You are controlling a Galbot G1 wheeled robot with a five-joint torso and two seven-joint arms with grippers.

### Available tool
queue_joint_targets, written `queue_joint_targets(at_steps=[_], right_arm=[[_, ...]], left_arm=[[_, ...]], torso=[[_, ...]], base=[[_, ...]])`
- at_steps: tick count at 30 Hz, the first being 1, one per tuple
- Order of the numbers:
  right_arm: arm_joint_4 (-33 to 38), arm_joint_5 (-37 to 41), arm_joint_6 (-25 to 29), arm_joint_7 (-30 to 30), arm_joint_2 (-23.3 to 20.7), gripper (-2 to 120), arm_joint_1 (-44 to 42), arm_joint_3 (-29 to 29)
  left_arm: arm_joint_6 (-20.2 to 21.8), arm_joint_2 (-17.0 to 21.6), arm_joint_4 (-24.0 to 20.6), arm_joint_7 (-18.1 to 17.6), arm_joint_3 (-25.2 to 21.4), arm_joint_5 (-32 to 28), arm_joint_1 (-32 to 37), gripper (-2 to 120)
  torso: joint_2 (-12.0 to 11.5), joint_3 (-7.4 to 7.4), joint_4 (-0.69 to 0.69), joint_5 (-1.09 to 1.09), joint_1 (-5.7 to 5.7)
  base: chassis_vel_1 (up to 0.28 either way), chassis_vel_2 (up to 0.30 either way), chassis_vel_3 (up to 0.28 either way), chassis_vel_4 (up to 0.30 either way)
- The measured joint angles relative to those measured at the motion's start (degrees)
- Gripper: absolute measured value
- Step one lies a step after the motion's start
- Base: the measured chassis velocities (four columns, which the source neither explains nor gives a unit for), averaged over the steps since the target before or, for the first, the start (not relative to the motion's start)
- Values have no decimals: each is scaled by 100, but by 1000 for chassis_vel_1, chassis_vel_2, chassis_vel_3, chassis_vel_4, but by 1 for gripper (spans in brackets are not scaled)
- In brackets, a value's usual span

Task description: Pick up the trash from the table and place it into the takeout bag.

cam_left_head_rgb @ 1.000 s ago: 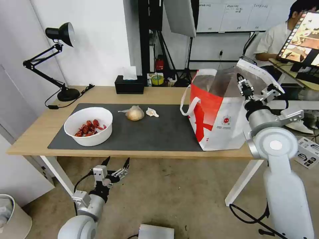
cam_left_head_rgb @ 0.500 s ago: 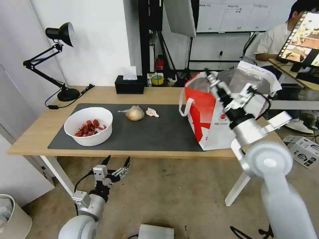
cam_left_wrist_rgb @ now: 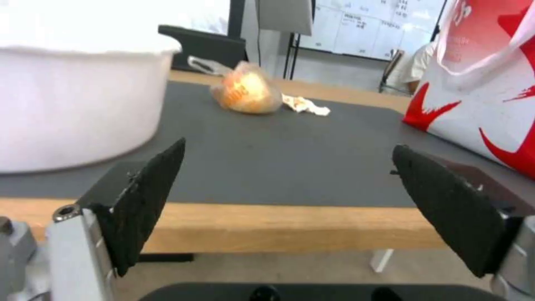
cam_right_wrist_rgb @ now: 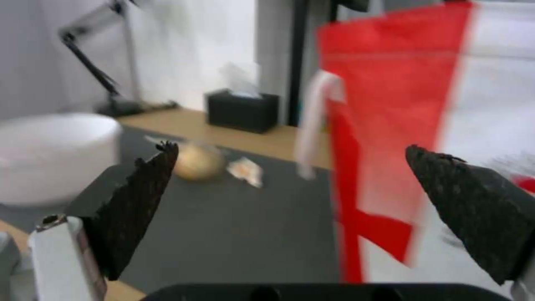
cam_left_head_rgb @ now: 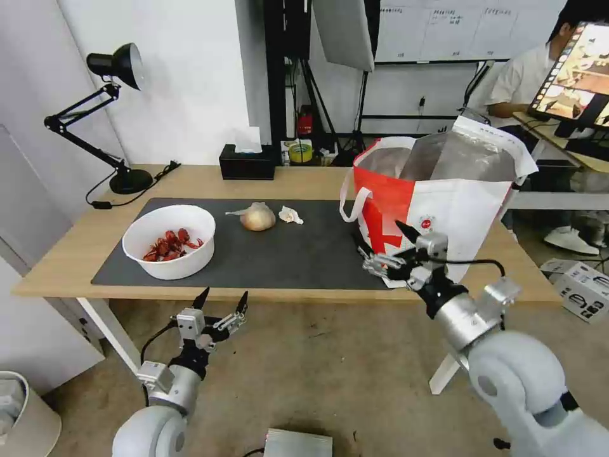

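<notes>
Hovering by takeout bag [cam_left_head_rgb: 444, 209], right gripper [cam_left_head_rgb: 387, 251] gapes wide (wrist cam adds tissue box [cam_right_wrist_rgb: 242, 110]); left gripper [cam_left_head_rgb: 222, 303] too.

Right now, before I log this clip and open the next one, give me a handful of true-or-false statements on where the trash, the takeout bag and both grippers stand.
1. The white bowl of crayfish shells sits on the dark grey mat. True.
2. The right gripper is shut on the crumpled tissue. False: it is open and empty, in front of the takeout bag; the tissue lies on the mat.
3. The left gripper hangs open in front of the table's front edge. True.
4. The knotted clear bag is already inside the takeout bag. False: it lies on the mat beside the tissue.
5. The takeout bag lies flat on its side. False: it stands upright, mouth open.
</notes>
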Motion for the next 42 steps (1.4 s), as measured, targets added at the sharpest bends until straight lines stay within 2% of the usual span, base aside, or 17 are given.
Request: queue_joint_targets(at_steps=[5,7,8,10,12,14,21,35,42], right_arm=[[1,-314,305,209,42,100,-448,79],[-77,-520,663,374,145,100,-794,104],[-77,-520,663,374,145,100,-794,104],[-180,-684,1107,523,279,100,-1121,99],[-210,-730,1214,568,315,100,-1207,89],[-417,-1038,1772,742,517,100,-1564,26],[-748,-1389,2416,878,760,100,-1828,-85],[-1582,-1812,3073,1195,1006,100,-1989,-289],[-1601,-1814,3118,1200,1014,100,-2015,-441]], left_arm=[[-112,-32,-14,-17,-50,103,51,100],[-179,-58,-17,-33,-83,144,87,100],[-179,-58,-17,-33,-83,144,87,100],[-256,-101,-18,-39,-114,197,115,100],[-276,-115,-19,-40,-123,211,126,100],[-369,-161,-15,-45,-145,262,170,100],[-555,-235,72,-46,-169,371,224,100],[-912,-289,312,-50,-224,657,219,100],[-970,-308,361,-50,-223,684,218,100]], torso=[[0,0,0,0,0],[0,0,0,0,0],[0,0,0,0,0],[0,0,0,0,0],[0,0,0,0,0],[0,0,0,0,0],[0,0,0,0,0],[0,0,0,0,0],[0,0,0,0,1]], base=[[0,0,0,0],[0,0,0,0],[0,0,0,0],[0,0,0,0],[0,0,0,0],[0,0,0,0],[0,0,0,0],[0,0,0,0],[0,0,0,0]])
